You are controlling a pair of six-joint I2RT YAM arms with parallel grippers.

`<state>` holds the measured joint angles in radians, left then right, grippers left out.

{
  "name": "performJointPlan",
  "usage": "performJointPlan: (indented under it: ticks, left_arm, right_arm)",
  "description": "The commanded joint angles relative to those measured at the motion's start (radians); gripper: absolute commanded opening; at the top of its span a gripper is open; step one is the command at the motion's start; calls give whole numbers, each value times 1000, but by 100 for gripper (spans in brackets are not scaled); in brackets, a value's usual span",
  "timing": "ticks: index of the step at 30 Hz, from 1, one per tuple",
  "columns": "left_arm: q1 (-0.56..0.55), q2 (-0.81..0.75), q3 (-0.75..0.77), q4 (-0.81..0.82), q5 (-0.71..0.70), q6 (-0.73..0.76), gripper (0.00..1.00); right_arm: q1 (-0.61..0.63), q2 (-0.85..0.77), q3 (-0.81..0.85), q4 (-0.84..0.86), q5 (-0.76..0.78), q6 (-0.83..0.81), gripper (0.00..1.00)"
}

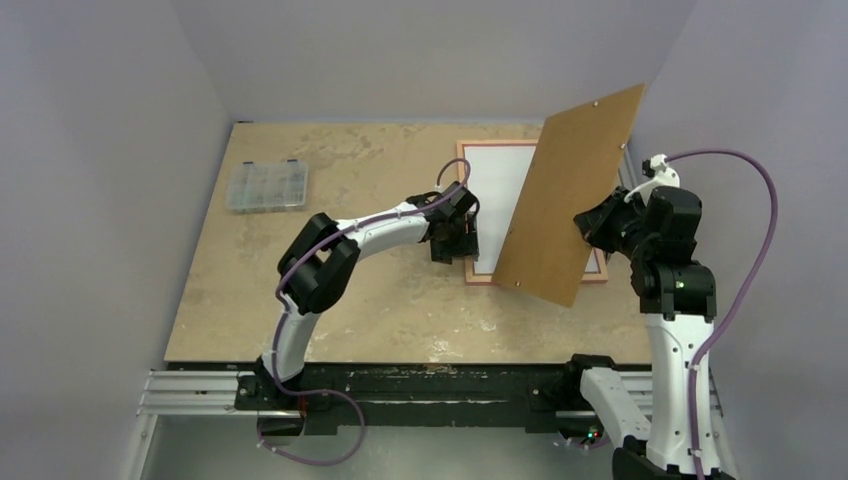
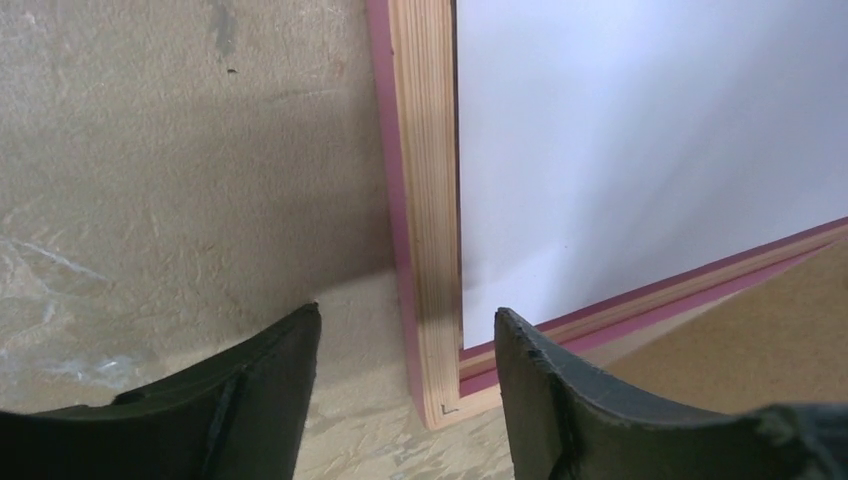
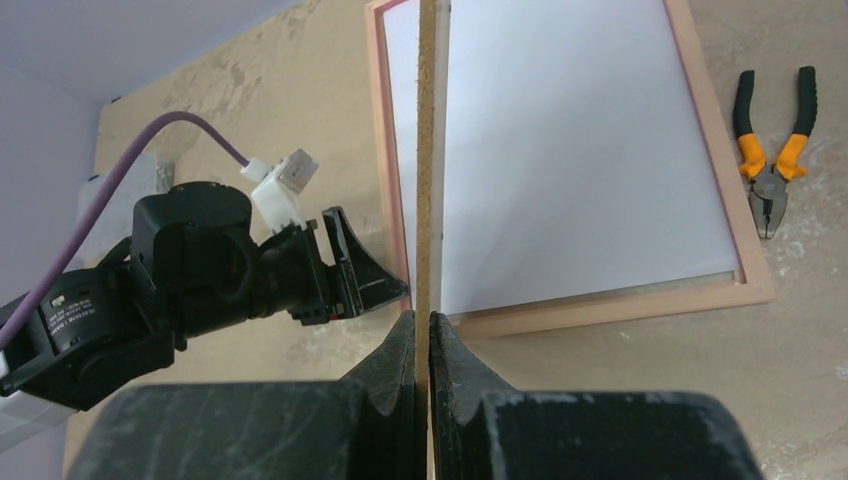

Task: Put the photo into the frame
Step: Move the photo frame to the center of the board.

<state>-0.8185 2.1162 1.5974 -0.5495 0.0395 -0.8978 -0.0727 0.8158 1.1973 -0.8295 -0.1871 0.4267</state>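
Note:
The frame (image 1: 463, 200), thin pinkish light wood, lies flat at the table's back right. Inside it lies the photo (image 1: 497, 200), plain white back up. The brown backing board (image 1: 570, 195) hangs tilted above the frame's right half, and my right gripper (image 1: 592, 228) is shut on its right edge. In the right wrist view the board (image 3: 425, 150) shows edge-on between the closed jaws of that gripper (image 3: 424, 320). My left gripper (image 2: 405, 315) stands open over the near-left corner of the frame (image 2: 425, 200). One finger is over the table, the other over the photo (image 2: 650, 150).
A clear compartment box (image 1: 266, 186) sits at the table's back left. Orange-handled pliers (image 3: 770, 150) lie on the table just right of the frame (image 3: 720, 180). The grey walls stand close on both sides.

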Motion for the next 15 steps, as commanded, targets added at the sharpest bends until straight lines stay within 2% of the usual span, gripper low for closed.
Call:
performJointPlan:
  ticks: [1, 8, 12, 15]
  left_arm:
    - [-1, 39, 26, 4, -13, 18, 59]
    - [4, 61, 29, -71, -84, 39, 36]
    - [14, 59, -5, -107, -127, 43, 30]
    - [31, 38, -66, -89, -130, 42, 22]
  right_arm:
    - [1, -14, -3, 124, -57, 15, 0]
    - [1, -15, -25, 133, -93, 17, 0]
    - [2, -16, -32, 135, -114, 16, 0]
    - [1, -17, -40, 145, -135, 18, 0]
